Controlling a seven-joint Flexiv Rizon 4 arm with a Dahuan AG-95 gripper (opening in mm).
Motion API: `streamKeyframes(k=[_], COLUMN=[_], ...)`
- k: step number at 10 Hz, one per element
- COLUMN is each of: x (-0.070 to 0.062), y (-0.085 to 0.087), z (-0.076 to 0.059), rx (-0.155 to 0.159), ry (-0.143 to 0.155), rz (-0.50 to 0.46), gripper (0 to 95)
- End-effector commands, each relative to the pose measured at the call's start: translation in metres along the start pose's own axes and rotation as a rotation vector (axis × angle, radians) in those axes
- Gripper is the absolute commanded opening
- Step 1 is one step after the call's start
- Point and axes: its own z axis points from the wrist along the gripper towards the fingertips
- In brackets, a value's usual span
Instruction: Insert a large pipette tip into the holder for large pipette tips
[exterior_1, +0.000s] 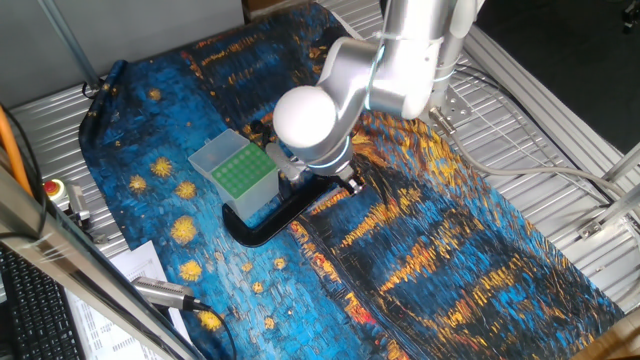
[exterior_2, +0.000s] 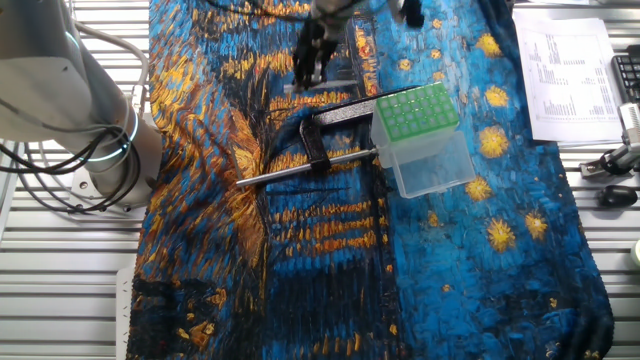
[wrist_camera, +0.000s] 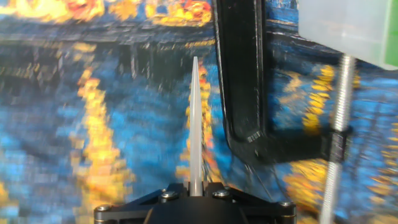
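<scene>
— What is nearest the fingers (wrist_camera: 195, 190)?

— The slender whitish translucent plastic pipette tip (wrist_camera: 195, 124). In the hand view it stands straight out from between them, wide end pinched at the black housing, point leading away. They are closed on it; the pads themselves are hidden under the housing.

— How will it handle?

— I judge it very light and fairly stiff, but thin-walled and smooth, so it could slip or swing off-axis if the point catches an edge. The wide end is the right place to hold it — the taper stays free for the hole.

— And beyond the point?

— The painted blue-and-yellow cloth (wrist_camera: 93, 124) covering the tabletop lies below it, blurred. Just to the right of the fingers is the black C-shaped clamp (wrist_camera: 245, 93) with its thin threaded metal rod (wrist_camera: 341, 118).

— Where is the target?

— Farther right, past the clamp: the translucent whitish plastic box with a bright green grid of holes on top (exterior_2: 420, 110). In the hand view only its corner shows at the upper right. The clamp grips its lower part. The tip is apart from the grid, so insertion looks not yet begun.
</scene>
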Motion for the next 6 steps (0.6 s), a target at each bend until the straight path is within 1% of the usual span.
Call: streamKeyframes(k=[1,2,3,6], x=[0.0033,0.0033,0.0033,0.0033], y=[0.0000,0.0000,0.0000,0.0000], z=[-0.0100,-0.0100,-0.0100,-0.0100], rx=[0.060,0.083,0.114,0.174], ry=[0.050,0.069,0.086,0.123], rz=[-0.076,-0.124,-0.181,-0.322], gripper=[0.0,0.0,0.0,0.0])
